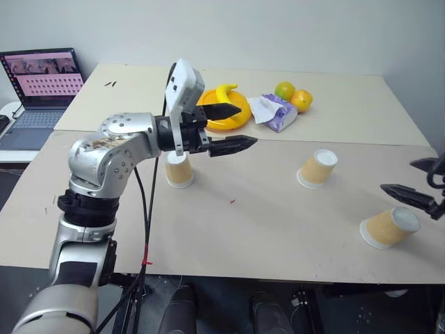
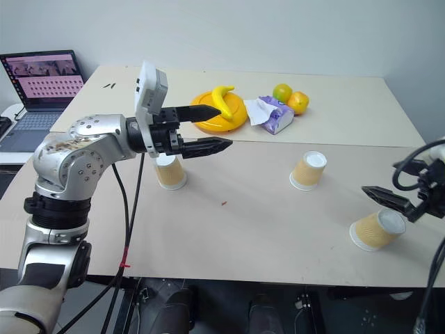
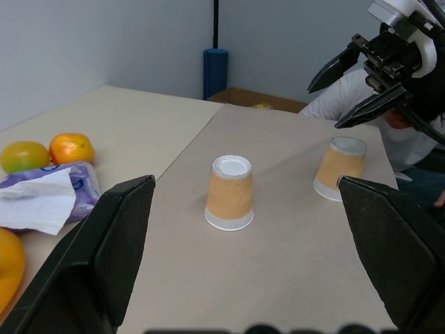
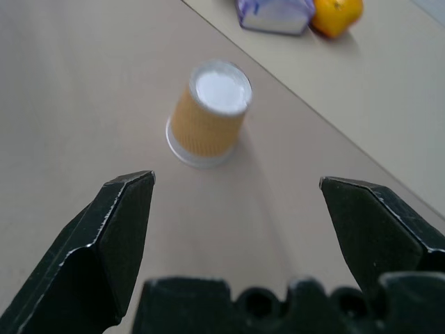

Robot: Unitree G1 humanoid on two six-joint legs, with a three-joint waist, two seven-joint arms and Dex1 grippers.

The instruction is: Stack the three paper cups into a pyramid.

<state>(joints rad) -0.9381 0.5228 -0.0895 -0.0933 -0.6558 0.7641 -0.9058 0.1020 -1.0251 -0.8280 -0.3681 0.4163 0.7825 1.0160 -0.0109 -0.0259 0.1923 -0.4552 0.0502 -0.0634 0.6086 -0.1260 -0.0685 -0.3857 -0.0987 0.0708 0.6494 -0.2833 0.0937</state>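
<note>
Cups stand apart on the table (image 1: 264,229), unstacked: middle cup (image 1: 318,168) upside down, left cup (image 1: 179,169) well to its left, right cup (image 1: 389,227) upside down nearby. Both left gripper (image 1: 233,127) and right gripper (image 2: 379,195) gape, empty. Paper looks light, crushable; pinch the sidewall gently.

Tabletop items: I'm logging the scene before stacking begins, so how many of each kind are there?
Paper cups: 3 (left cup, middle cup, right cup)
Oranges: 2 (greenish one, orange one)
Banana: 1
Yellow plate: 1
Tissue pack: 1
Laptop: 1
Total: 9
</note>
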